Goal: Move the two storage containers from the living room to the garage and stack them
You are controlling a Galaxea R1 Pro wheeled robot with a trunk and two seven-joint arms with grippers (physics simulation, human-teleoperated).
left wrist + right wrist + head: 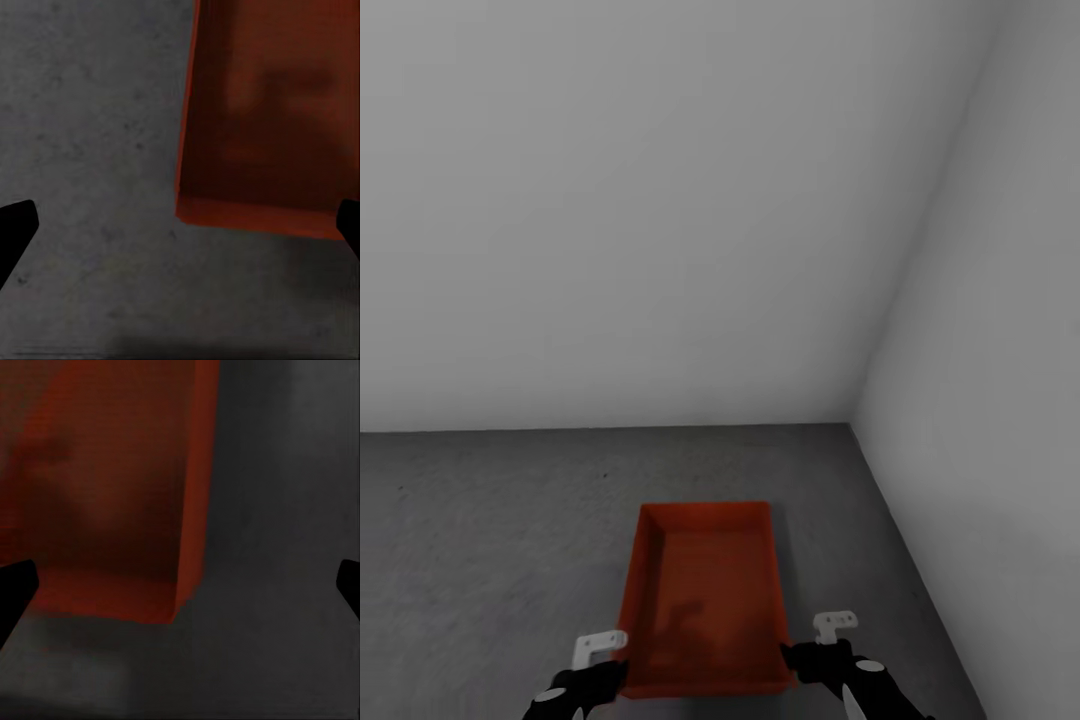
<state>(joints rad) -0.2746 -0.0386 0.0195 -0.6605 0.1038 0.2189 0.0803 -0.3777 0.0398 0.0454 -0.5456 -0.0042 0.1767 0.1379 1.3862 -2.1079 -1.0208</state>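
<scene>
Storage container (705, 600) sits flat on the floor (480, 540) of the garage, open top up, long side running away from the robot toward the back wall (640, 200). It's the orange-red bin, empty inside as far as I can see, with just a dim shadowy patch on its bottom. It's in the corner area – the side wall (1000, 350) on the right comes down near it, with a strip of dark grey concrete between them.

Left hand (600, 665) is at the near left corner of the bin and right hand (815, 650) is at the near right corner, both low at the bottom of the head view. Whether either one actually touches the rim, I can't tell from up there.

Left wrist view: dark fingertips (15, 229) sit wide apart at the two edges, with the bin's corner (259, 150) and speckled concrete between them – so that hand is spread and not gripping anything. Right wrist view is the same deal: fingertips (15, 589) far apart, the bin's corner (112, 510) and grey floor in the gap, nothing clamped.
</scene>
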